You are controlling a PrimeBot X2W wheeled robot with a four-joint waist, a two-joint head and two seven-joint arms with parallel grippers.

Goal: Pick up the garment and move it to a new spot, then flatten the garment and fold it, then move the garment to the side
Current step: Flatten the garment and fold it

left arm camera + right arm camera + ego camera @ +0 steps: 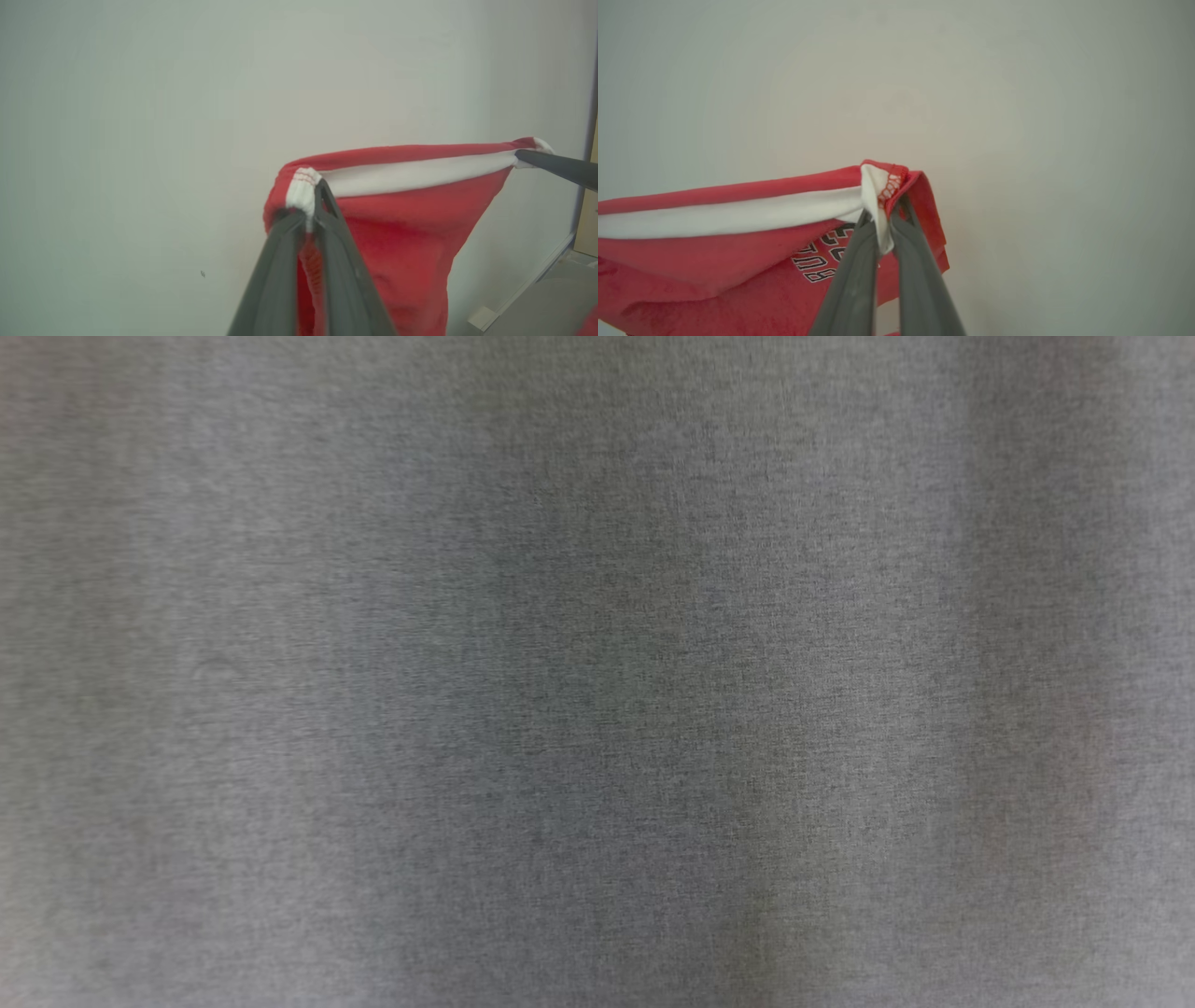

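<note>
Pale wall (pixel 140 116) behind a red garment (pixel 411 233) stretched taut.
The left jaws and the right jaws each clamp one end of its white band.

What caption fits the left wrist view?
Left gripper shut on the white band of the red garment, stretched across to the right gripper, before a pale wall.

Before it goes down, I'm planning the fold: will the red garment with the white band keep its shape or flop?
Probably floppy: the red cloth garment with a white band hangs limp below the edge stretched between left hand and right hand. Likely light: two corner pinches seem to carry it.
</note>
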